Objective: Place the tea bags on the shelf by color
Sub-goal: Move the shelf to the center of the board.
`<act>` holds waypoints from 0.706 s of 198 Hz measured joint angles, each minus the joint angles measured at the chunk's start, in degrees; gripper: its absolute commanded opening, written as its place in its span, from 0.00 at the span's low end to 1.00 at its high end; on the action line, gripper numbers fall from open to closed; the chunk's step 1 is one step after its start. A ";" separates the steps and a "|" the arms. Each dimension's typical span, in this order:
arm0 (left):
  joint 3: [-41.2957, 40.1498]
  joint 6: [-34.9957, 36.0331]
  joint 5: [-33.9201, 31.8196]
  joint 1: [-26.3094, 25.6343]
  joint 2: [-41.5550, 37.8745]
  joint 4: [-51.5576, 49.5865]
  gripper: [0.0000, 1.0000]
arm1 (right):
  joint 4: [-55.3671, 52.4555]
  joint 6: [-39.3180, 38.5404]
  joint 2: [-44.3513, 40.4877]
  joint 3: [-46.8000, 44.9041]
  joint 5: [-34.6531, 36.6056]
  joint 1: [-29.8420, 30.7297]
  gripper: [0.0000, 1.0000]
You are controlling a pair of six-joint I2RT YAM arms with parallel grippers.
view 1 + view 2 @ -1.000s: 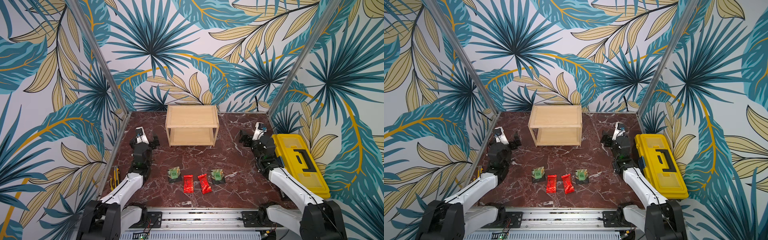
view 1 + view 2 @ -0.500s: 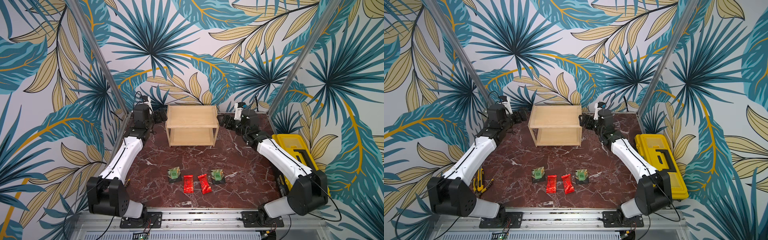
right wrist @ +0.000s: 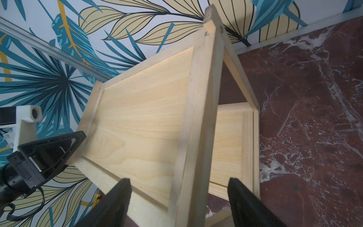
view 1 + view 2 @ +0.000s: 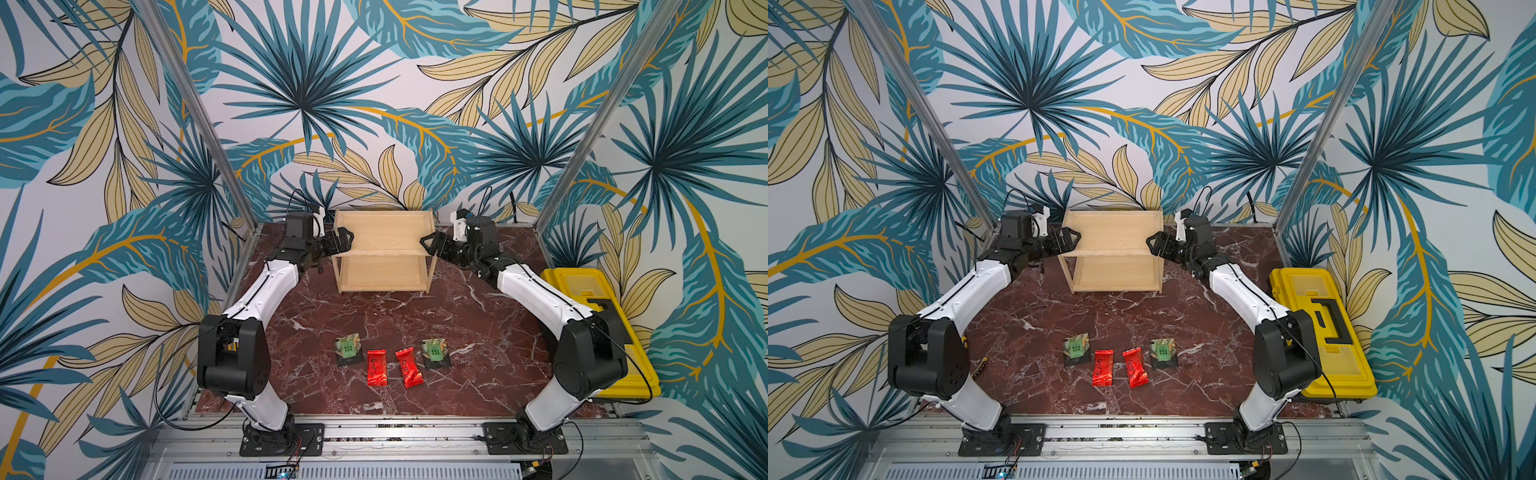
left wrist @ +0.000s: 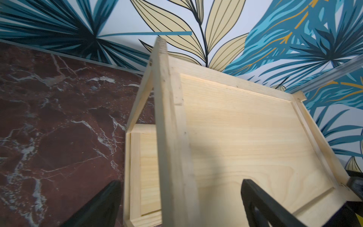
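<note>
The light-wood shelf point(image 4: 384, 237) stands at the back of the marble table, both boards bare. My left gripper point(image 4: 347, 241) is at its left end, open, jaws astride the top board's left end rail point(image 5: 170, 137). My right gripper point(image 4: 428, 243) is at the right end, also open, with a gap either side of the right end rail point(image 3: 198, 121). In the wrist views the left gripper point(image 5: 180, 182) and right gripper point(image 3: 179, 179) touch no wood. Near the front lie the tea bags: two green ones point(image 4: 348, 347) point(image 4: 434, 349) and between them two red ones point(image 4: 376, 368) point(image 4: 408, 367).
A yellow toolbox point(image 4: 598, 328) lies along the table's right edge, beside the right arm's elbow. A small yellow-handled tool point(image 4: 978, 365) lies at the left edge by the left arm. Patterned walls close in the table at the back and sides.
Both arms have swung from low at the table's sides up to the back. Their grippers now reach over the two ends of the shelf's top board. The tea bags have not moved.
</note>
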 measured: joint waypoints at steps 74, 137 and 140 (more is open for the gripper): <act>-1.14 -0.83 0.09 -4.79 -1.86 -0.20 1.00 | -0.79 0.15 -7.15 -4.48 0.59 -0.04 0.76; -2.29 -1.44 -0.87 -6.45 -2.89 -0.44 1.00 | -2.01 0.15 -11.21 -8.31 1.16 -0.04 0.76; -2.36 -1.46 -0.98 -6.56 -2.95 -0.42 1.00 | -2.03 0.15 -11.34 -8.46 1.18 -0.04 0.76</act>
